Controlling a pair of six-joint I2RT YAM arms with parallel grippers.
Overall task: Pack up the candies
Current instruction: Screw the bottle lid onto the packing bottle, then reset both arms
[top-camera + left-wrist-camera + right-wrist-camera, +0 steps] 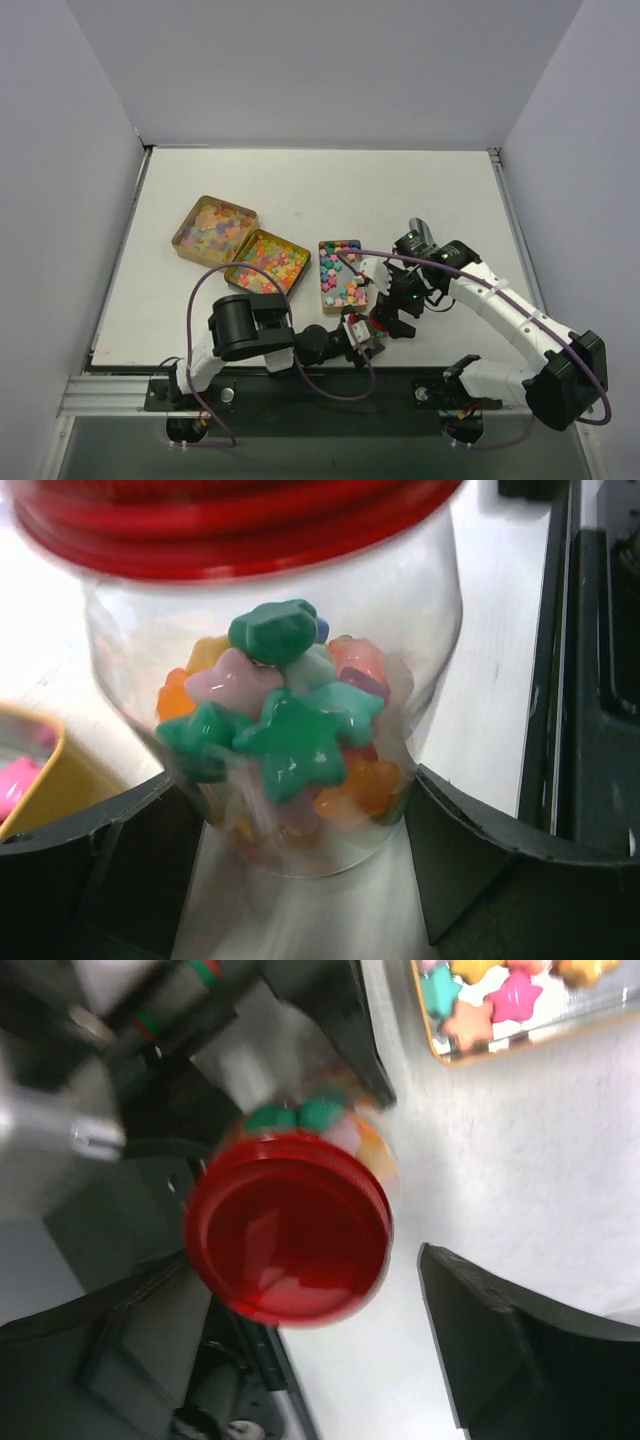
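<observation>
A small clear jar with a red lid holds star-shaped candies in green, orange, pink and yellow. My left gripper is open around the jar's lower body, near the table's front edge. My right gripper is open just above the lid, with one finger on each side. Its right finger stands well clear of the lid. More candies fill three tins: a middle one, a second to its left and a far-left one.
The middle tin's gold rim is close beyond the jar, and its corner shows in the left wrist view. The black base rail runs along the near edge. Both arms crowd together at the jar.
</observation>
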